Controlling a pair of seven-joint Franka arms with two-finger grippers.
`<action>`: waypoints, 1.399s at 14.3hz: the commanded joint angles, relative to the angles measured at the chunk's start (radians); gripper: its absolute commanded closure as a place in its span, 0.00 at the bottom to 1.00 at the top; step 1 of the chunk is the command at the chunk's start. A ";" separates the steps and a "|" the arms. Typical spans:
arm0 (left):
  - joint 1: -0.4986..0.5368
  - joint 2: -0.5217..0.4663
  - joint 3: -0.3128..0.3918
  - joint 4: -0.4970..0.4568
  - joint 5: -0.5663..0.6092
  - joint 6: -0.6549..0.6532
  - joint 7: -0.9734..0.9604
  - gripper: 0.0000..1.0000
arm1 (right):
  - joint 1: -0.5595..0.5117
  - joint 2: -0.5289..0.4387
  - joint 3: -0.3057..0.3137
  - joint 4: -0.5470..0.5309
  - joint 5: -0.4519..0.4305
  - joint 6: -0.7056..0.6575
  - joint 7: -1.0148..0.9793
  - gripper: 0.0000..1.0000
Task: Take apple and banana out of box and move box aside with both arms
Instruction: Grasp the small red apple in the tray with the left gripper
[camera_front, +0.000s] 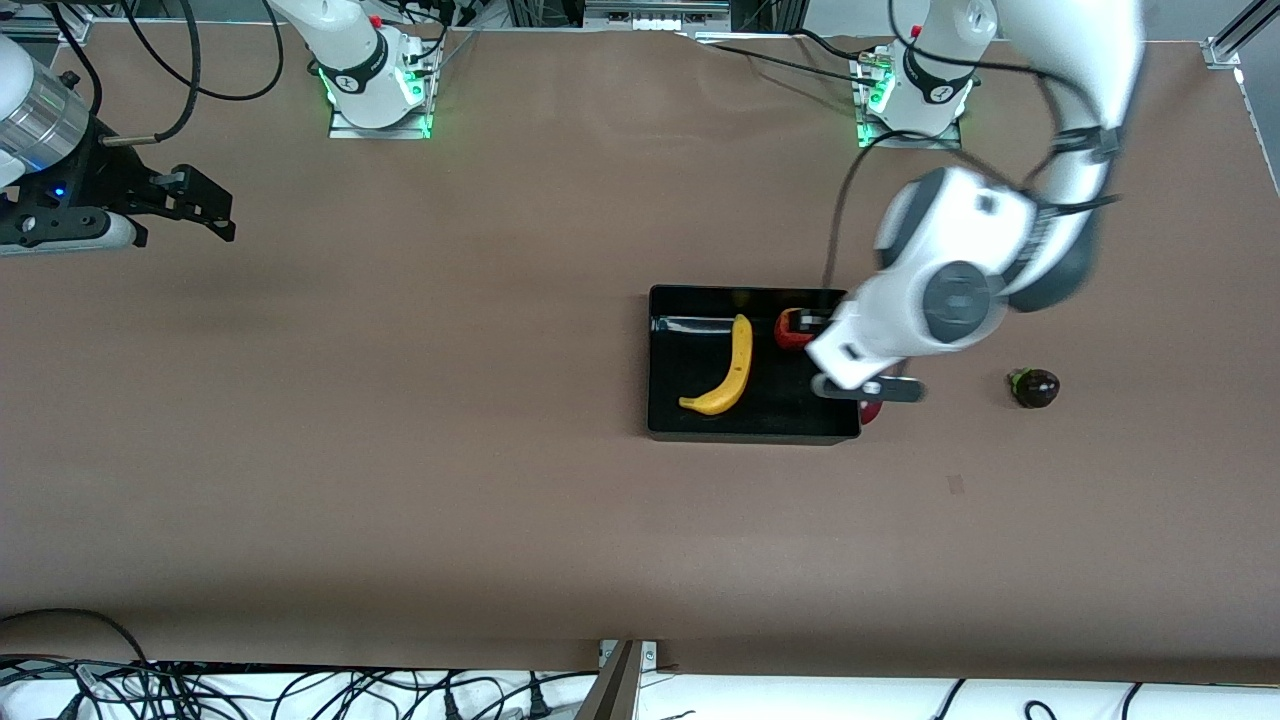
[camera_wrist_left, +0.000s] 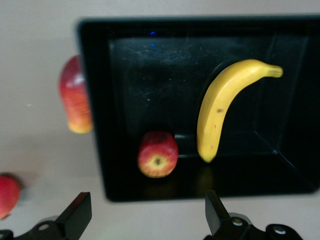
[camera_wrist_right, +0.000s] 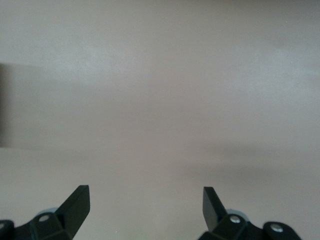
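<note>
partly arm-hidden: apple (camera_wrist_left: 158, 154) beside banana (camera_wrist_left: 223, 105) in box (camera_wrist_left: 95, 125); left pincer (camera_wrist_left: 148, 216), right pincer (camera_wrist_right: 146, 210) both released.

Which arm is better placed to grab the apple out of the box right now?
Left. The left gripper hangs open over the box at the apple, which lies in the box beside the banana. The right gripper waits open over bare table at its own end.
</note>
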 joint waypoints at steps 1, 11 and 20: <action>-0.049 -0.028 0.009 -0.160 0.057 0.135 -0.031 0.00 | -0.012 0.004 0.011 0.020 -0.001 -0.016 0.006 0.00; -0.094 0.027 0.011 -0.371 0.086 0.447 -0.035 0.00 | -0.012 0.004 0.012 0.020 -0.001 -0.013 0.006 0.00; -0.059 -0.025 0.011 -0.126 0.111 0.069 0.020 0.80 | -0.010 0.004 0.011 0.020 -0.001 -0.015 0.006 0.00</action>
